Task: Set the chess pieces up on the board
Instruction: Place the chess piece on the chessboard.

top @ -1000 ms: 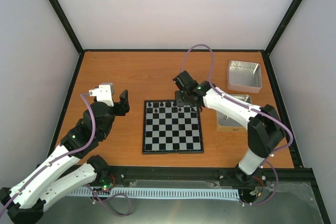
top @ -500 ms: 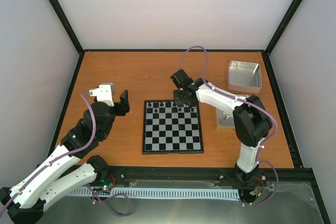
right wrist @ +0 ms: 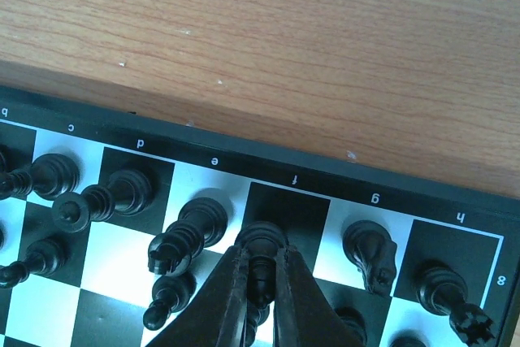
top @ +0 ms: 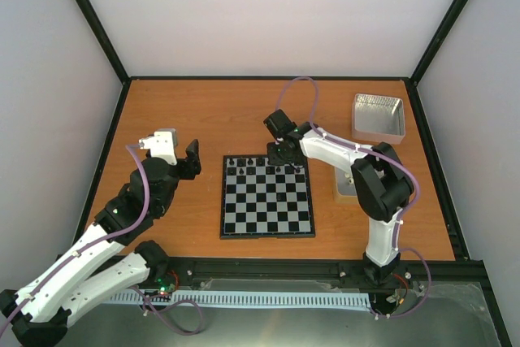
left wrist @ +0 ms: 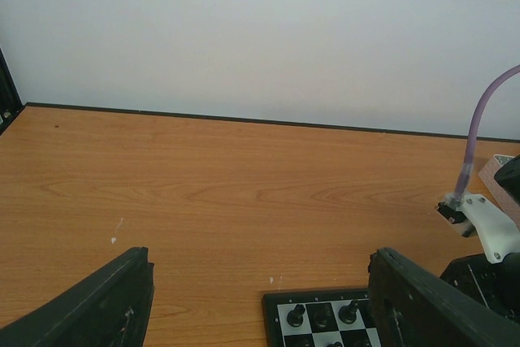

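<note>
In the top view, the right gripper [top: 280, 152] and its wrist cover part of the far edge of the board [top: 266, 201]. The black chess pieces [top: 244, 161] there show only as tiny dark dots, too small to tell apart. A second silver tin [top: 348, 190] is mostly hidden under the right forearm, while the other tin [top: 378, 115] sits in plain sight near the far right corner of the table [top: 203, 111].

The right wrist view cuts the board off at the left and bottom. The fingers [right wrist: 236, 290] hide the upper body of the black piece [right wrist: 262, 241] on the f square, and it cannot be told whether its base rests on the square. The jaws are clamped on this piece.

Glossy black, turned pieces fill the lettered back rank from c to h, with smaller ones in the next rank. The checks are black and silvery.

The left gripper [left wrist: 260, 314] hangs to the left of the board, its jaws wide apart and holding nothing.
</note>
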Robot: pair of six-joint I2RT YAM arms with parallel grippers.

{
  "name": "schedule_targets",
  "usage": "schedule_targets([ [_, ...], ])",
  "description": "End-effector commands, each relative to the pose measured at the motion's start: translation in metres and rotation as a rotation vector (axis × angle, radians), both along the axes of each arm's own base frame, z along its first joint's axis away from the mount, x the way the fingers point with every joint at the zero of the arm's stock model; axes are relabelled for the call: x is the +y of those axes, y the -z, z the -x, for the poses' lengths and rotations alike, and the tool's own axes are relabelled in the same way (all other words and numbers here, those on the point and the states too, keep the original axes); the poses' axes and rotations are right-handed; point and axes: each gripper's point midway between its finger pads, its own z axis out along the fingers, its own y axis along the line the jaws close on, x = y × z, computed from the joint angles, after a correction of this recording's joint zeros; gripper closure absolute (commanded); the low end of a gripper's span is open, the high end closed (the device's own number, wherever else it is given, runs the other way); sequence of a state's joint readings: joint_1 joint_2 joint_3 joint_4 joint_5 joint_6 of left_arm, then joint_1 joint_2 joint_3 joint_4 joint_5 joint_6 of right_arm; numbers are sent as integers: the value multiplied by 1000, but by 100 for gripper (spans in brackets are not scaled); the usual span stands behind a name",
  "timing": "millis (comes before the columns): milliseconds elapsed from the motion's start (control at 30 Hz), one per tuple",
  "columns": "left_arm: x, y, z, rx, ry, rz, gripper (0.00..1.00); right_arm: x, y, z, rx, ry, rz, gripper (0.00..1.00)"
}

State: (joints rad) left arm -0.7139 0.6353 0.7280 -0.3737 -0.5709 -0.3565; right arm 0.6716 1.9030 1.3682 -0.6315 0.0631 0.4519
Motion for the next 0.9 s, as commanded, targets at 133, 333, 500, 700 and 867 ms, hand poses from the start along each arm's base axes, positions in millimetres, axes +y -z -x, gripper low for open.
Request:
schedule_targets([
  [133,0,-7,-1,-20,-2,25,26,0,1,-10,-15,26,-2,93],
  [333,1,-7,0,-20,-3,25,27,-3,8,-12,-6,36,15,93],
  [500,1,-8,0,-22,-6,25,27,-5,11,-13,-4,40,24,90],
  [700,1,-6,-1,-16,-7,21,27,-5,-15,-14,-44,43,-4,72],
  [867,0,-6,-1,-16,-5,24,27,-9,-57,-16,-117,63,-37,71],
])
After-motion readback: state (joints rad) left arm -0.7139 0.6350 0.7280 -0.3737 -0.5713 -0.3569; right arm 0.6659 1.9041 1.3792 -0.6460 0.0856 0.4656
